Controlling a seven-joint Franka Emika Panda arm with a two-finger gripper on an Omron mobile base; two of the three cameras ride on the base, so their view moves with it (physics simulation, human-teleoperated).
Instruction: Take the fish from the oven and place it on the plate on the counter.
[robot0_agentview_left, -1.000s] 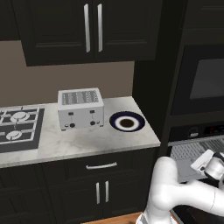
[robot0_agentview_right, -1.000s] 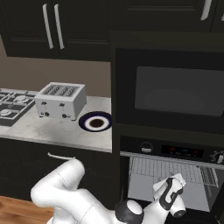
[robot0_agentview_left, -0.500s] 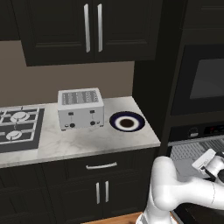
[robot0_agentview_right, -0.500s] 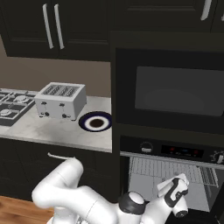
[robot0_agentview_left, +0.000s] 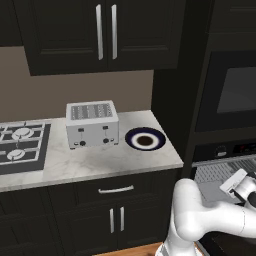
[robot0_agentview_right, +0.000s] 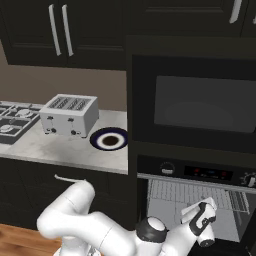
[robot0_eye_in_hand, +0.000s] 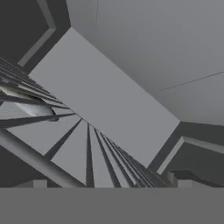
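Gripper (robot0_agentview_right: 202, 235) low inside open oven (robot0_agentview_right: 200, 197), jaws spread, nothing grabbed yet. Fish (robot0_eye_in_hand: 30, 105) on wire rack (robot0_eye_in_hand: 87, 153), off to side. Plate (robot0_agentview_left: 145, 139) waiting on counter (robot0_agentview_left: 90, 162) beside toaster (robot0_agentview_left: 92, 124), probably handy drop spot.

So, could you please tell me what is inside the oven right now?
Inside the oven, silver wire racks show, and the hand view has a silvery fish lying on a rack. The arm covers part of the lower cavity, so what lies there cannot be seen.
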